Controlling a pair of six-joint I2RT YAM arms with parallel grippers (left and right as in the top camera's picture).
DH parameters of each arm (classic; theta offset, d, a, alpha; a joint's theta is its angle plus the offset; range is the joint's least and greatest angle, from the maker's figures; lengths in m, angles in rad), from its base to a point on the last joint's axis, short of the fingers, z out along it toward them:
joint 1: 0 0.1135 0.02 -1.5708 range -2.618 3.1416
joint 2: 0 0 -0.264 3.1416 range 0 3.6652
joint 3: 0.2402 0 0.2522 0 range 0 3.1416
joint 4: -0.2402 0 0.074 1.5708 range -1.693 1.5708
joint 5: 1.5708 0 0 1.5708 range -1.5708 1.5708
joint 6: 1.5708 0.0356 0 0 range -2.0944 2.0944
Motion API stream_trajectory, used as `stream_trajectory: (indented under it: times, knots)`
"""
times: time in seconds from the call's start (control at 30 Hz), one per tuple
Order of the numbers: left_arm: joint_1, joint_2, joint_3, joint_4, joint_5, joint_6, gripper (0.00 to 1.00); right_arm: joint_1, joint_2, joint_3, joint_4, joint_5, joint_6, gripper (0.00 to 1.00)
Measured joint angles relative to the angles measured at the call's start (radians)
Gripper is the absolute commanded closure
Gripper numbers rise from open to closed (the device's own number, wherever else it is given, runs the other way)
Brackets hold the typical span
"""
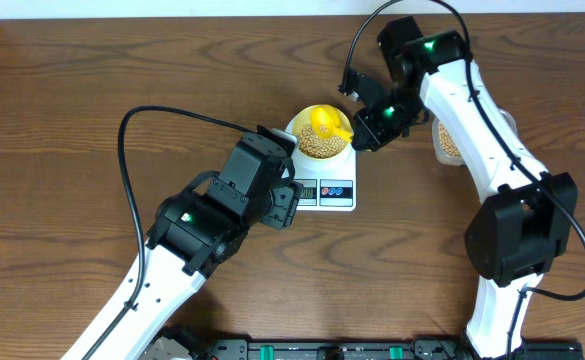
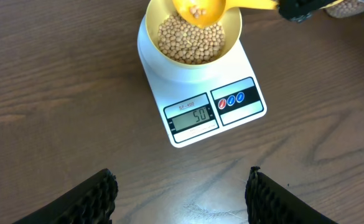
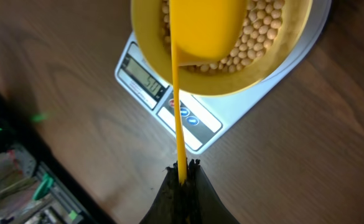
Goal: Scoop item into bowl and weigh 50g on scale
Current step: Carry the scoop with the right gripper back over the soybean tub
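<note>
Beans (image 1: 320, 146): overhead, heaped in the bowl (image 1: 299, 138) on the scale (image 1: 334, 192), just ahead of the left tool (image 1: 287, 172).
Yellow scoop (image 1: 327, 120): overhead, head above the bowl, handle running back to the right tool (image 1: 374, 122).
Left tool: left wrist view, jaws wide apart, empty; scale ahead, display (image 2: 193, 116) showing 50!
Right tool: right wrist view, clamped tight on the scoop handle; bowl of beans straight ahead.
</note>
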Motion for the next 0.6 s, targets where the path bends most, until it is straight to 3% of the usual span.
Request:
stream_trajectory:
  times: [0.6]
  knots:
    - [0.000, 0.000, 0.000, 0.000, 0.000, 0.000, 0.31, -0.146, 0.000, 0.179, -0.077, -0.249, 0.015, 0.99]
